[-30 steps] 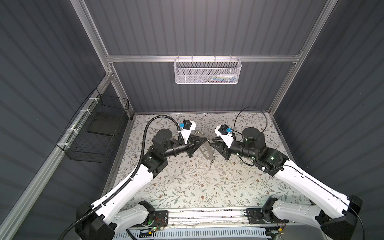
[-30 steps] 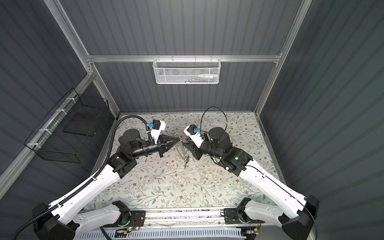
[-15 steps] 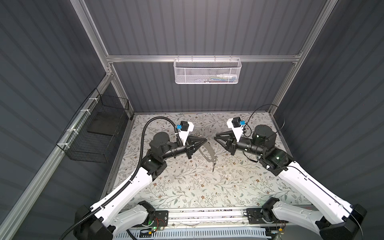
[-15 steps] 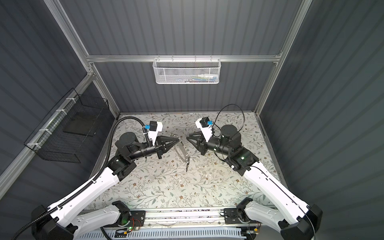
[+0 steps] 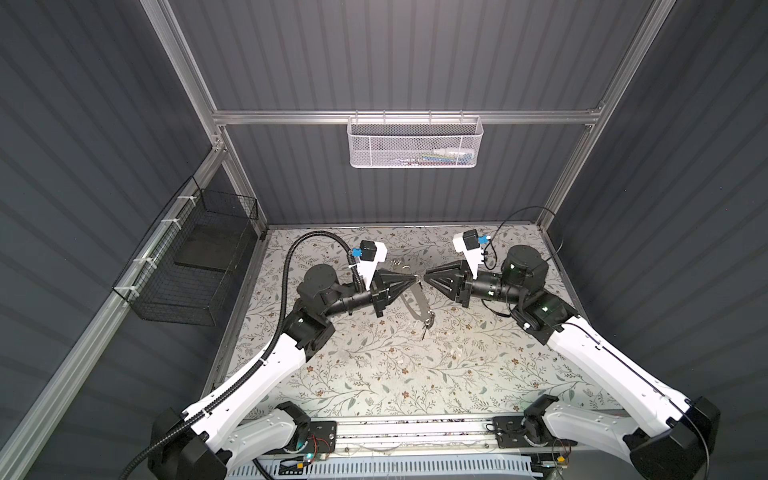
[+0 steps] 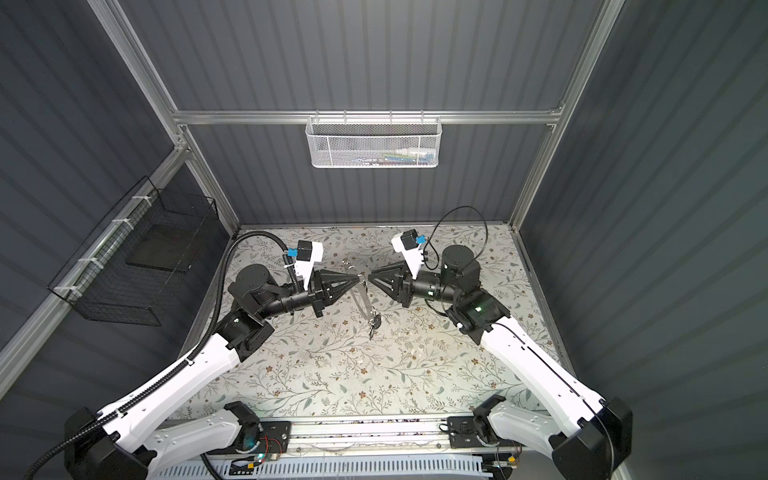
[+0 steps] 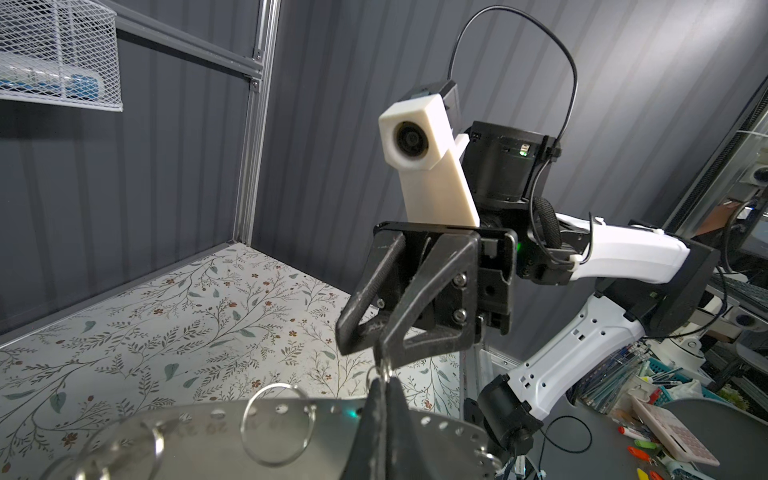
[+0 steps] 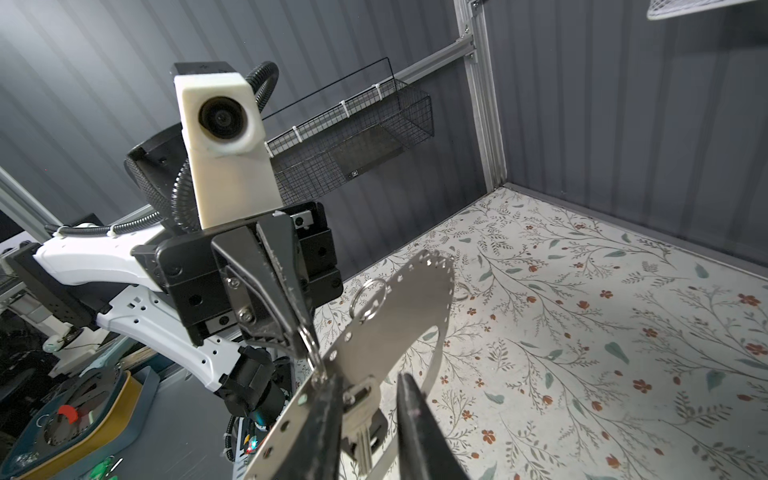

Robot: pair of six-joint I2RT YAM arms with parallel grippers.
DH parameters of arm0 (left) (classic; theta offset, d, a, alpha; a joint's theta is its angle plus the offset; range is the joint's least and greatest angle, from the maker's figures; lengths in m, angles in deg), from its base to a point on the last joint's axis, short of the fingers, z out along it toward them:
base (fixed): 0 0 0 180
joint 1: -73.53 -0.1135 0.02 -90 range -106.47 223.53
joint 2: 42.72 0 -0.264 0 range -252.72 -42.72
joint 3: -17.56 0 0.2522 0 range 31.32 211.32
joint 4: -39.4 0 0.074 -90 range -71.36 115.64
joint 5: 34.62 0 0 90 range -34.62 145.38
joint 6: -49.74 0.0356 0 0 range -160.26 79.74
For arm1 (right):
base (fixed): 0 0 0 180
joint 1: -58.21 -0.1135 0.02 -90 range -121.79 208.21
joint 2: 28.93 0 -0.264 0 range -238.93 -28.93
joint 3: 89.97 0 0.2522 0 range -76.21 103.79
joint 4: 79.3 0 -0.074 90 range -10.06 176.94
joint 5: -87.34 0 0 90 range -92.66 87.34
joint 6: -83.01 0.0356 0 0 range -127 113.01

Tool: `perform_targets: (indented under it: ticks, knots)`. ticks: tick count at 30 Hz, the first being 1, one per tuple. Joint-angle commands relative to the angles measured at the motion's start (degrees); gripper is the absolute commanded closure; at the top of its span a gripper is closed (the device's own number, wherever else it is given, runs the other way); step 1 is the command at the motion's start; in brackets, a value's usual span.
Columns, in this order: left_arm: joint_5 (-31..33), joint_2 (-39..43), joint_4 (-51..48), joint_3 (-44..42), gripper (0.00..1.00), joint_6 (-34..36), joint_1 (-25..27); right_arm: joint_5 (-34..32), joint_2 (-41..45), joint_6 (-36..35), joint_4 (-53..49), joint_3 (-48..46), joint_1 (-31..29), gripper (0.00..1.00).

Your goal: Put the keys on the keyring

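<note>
Nearest you, the keys [image 5: 428, 327] hang from the low end of the keyring [image 5: 419, 300] over the desk [image 5: 374, 374], much as half a second ago; the plate dangles edge-on from the left gripper [image 5: 414, 277], whose fingers [image 7: 382, 424] stay pinched tight on a split ring [image 8: 309, 338] at its rim; your right gripper [image 5: 426, 277] has come back in and nearly meets the left tips, its fingers [image 8: 415, 415] narrowly apart with nothing between them; beyond, more split rings [image 5: 395, 262] hang from the plate's rim.
</note>
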State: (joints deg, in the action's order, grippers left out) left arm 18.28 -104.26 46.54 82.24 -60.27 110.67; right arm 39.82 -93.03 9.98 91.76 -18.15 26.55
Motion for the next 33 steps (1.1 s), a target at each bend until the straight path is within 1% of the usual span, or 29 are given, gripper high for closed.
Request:
perform_targets:
  ticks: [1,12,17,21,22,27,33]
  knots:
    - [-1.36,-0.16,3.94,1.11,1.00,-0.93,0.12,2.90,-2.10,0.93,0.89,1.08,-0.48,0.74]
    - [-1.91,-1.00,4.65,1.25,1.00,-1.35,0.11,2.19,-2.79,-0.51,-0.59,1.09,-2.00,0.73]
    - [-1.83,-0.96,6.93,0.45,1.00,-2.29,0.12,-0.05,-2.17,-1.44,-2.38,0.76,-3.10,0.73]
    - [-1.66,-0.73,7.41,0.18,1.00,-2.31,0.12,-2.87,-0.40,-0.06,-0.16,-2.64,-2.17,0.72]
    - [-1.66,-0.72,7.40,0.18,1.00,-2.40,0.10,-2.68,1.50,1.04,1.18,-3.63,-1.43,0.71]
    - [-1.84,-1.04,7.13,0.42,1.00,-2.58,0.12,-0.97,4.49,5.95,7.90,-7.97,2.07,0.68]
    - [-1.79,-1.66,6.02,1.36,1.00,-2.41,0.12,-2.43,6.92,4.40,7.91,-8.62,1.69,0.65]
